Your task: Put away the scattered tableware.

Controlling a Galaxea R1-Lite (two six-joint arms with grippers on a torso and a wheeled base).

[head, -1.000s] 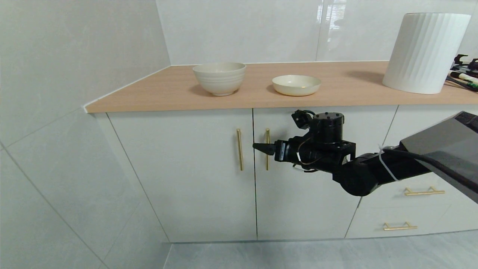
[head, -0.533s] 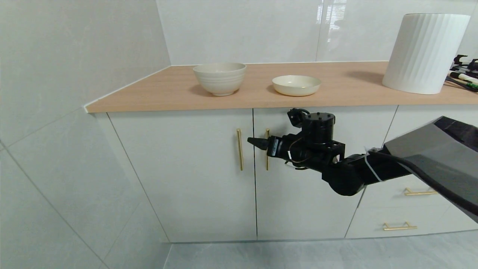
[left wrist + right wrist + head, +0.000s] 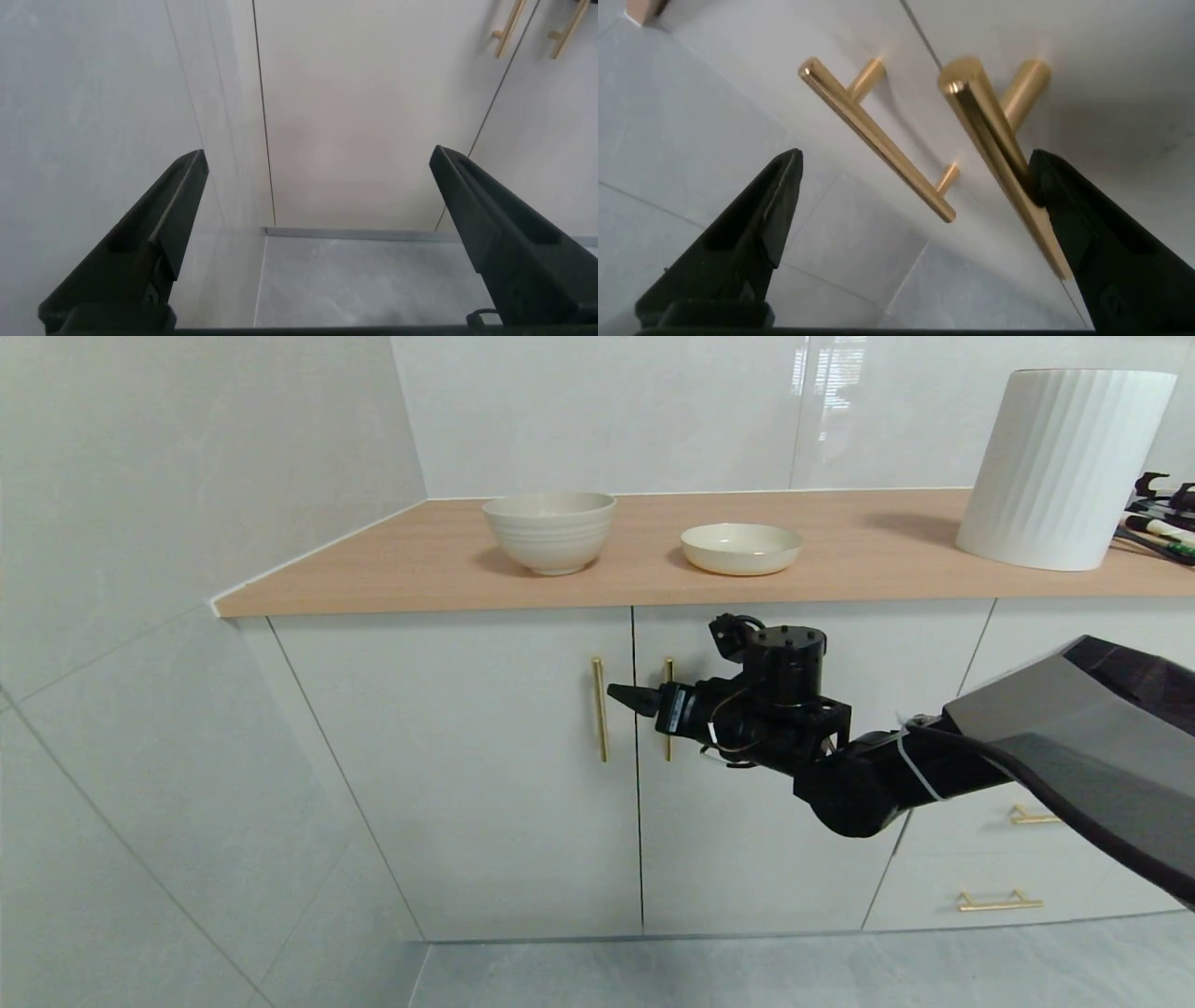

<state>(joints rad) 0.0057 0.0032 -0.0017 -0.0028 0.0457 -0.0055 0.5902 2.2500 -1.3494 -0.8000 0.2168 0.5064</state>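
Bright, even light. Glare streaks the glossy wall tile [image 3: 831, 392] above the countertop [image 3: 420, 569]; on the countertop, soft shadows spread leftward from the bowl [image 3: 549, 530] and dish [image 3: 741, 547].

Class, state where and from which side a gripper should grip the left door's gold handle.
Probably mid-length on the gold handle, coming head-on at the left door, jaws either side: it is a slim vertical bar held off the panel.
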